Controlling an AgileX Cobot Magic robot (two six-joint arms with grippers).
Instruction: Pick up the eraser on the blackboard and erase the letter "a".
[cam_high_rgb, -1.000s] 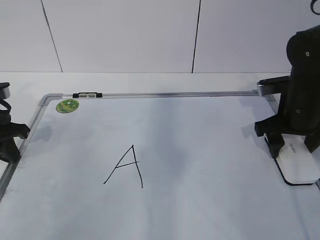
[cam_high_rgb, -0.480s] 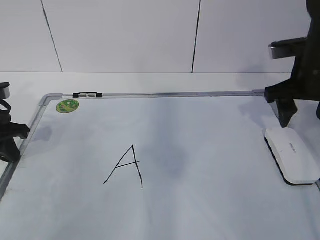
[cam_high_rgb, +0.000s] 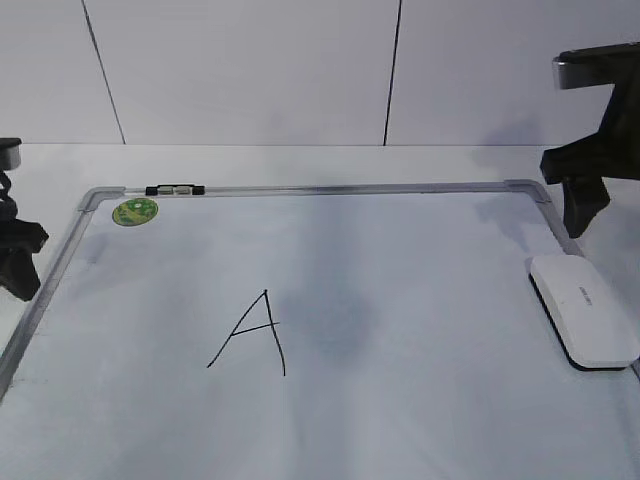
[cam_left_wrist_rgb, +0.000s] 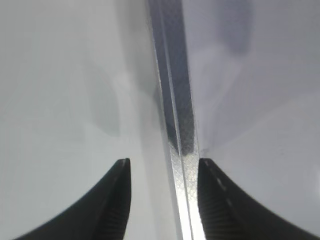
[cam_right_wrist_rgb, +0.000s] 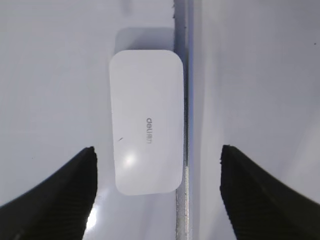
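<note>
Against the earlier frames: left gripper (cam_high_rgb: 18, 262) pulled back off the whiteboard (cam_high_rgb: 400, 420) frame toward the left edge; right gripper (cam_high_rgb: 585, 205) lifted clear of the eraser (cam_high_rgb: 584, 309) and risen above the board's far right corner.

Left pincer (cam_left_wrist_rgb: 162, 200): parted a little, gripping nothing, fingers either side of the board's metal frame rail, above it. Right pincer (cam_right_wrist_rgb: 157, 192): spread wide, released, empty, poised above the eraser (cam_right_wrist_rgb: 146, 121), apart from it.

Eraser lying flat on the whiteboard at its right edge, just beside the frame, dark felt base down. Capital "A" (cam_high_rgb: 250, 335) drawn left of board centre, well apart from the eraser. Round green sticker (cam_high_rgb: 134, 211) at the board's far left corner. White table (cam_high_rgb: 300, 160) beneath the board, pale panelled wall (cam_high_rgb: 250, 70) behind.
</note>
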